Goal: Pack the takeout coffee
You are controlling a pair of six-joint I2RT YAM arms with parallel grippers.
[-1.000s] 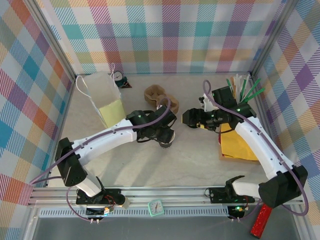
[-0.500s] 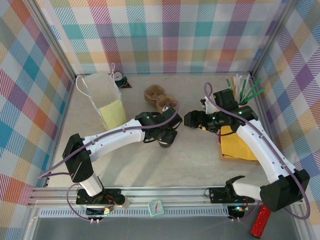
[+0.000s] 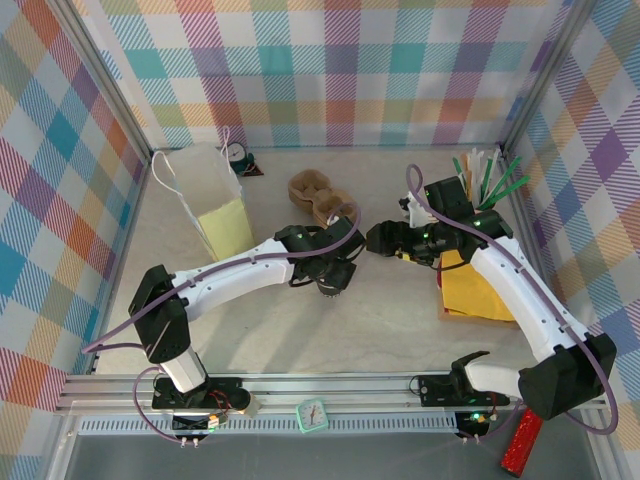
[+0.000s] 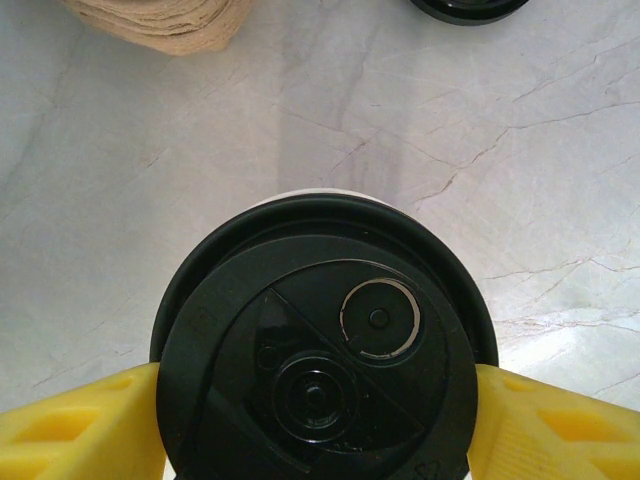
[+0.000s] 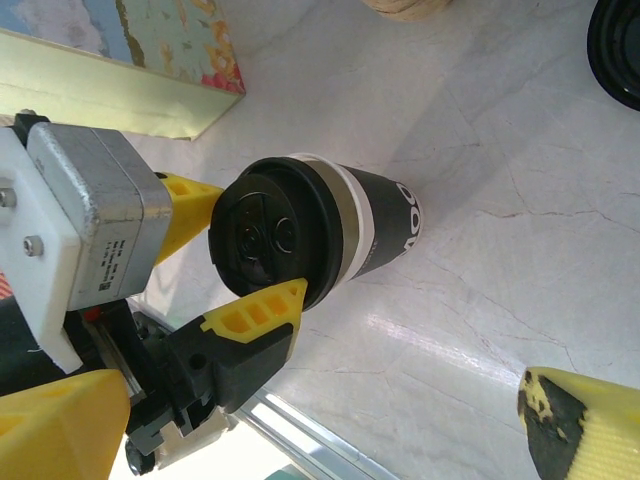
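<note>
**Lidded Cup Held at the Rim**

The left gripper's (image 5: pixel 225 250) yellow fingers (image 4: pixel 80 425) pinched the small paper takeout coffee cup (image 5: pixel 375 235) at its round black plastic lid (image 4: pixel 320 350). The cup stood on the pale marble table (image 3: pixel 400 330), well right of the white paper bag (image 3: pixel 205 195). Farther right, the right gripper (image 3: pixel 378 238) was spread wide and empty. The cup was probably light, thin-walled and crushable, so the stiff rim seemed the safest hold, with the cup kept upright.

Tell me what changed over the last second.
The left arm swung its elbow rightward, and the left gripper, fingers closed on the takeout coffee at its black lid, edged slightly right toward the right gripper. Nothing was taken hold of or let go. The right gripper stayed open, nearly in place; the paper bag did not move.
</note>
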